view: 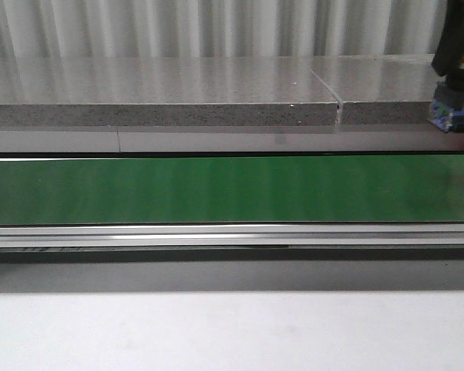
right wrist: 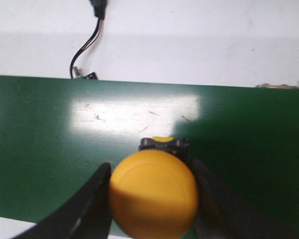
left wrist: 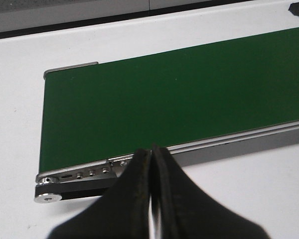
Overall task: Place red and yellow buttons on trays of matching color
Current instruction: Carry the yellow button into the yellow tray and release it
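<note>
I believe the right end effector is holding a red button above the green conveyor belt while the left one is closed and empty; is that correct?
Not quite: the button is yellow, not red, as the right wrist view shows. The rest holds: the right end effector grips it above the green conveyor belt, and the left end effector is closed and empty in the left wrist view.

The green conveyor belt looks like smooth rubbery sheet with a soft sheen, catching a pale glare and showing fine scuffs in the right wrist view, and its side rail is bright brushed metal. The yellow button has a smooth, satin plastic dome, gripped between matt black fingers of the right pincer. The bench is plain matt white, while the slab behind the belt looks like speckled grey stone, polished on top and rough at its edge.
</note>
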